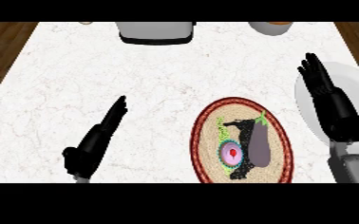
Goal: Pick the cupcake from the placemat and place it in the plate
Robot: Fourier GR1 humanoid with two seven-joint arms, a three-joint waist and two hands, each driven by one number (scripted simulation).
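Note:
A small cupcake (pixel 231 153) with pink frosting and a red top sits on the round woven placemat (pixel 210 123) with a dark red border, at lower centre-right. A purple eggplant (pixel 260 140) lies just right of it on the same mat. The white plate (pixel 306 105) is at the right edge, partly hidden by my right hand (pixel 326 96), which hovers over it, open with straight fingers. My left hand (pixel 98 140) is open at lower left, fingers pointing up and away, well apart from the mat.
A grey toaster-like appliance (pixel 155 31) stands at the counter's far edge in the middle. A grey cup or bowl (pixel 270 27) sits at the far edge, right of the appliance. Dark wood floor shows past the counter's left and right ends.

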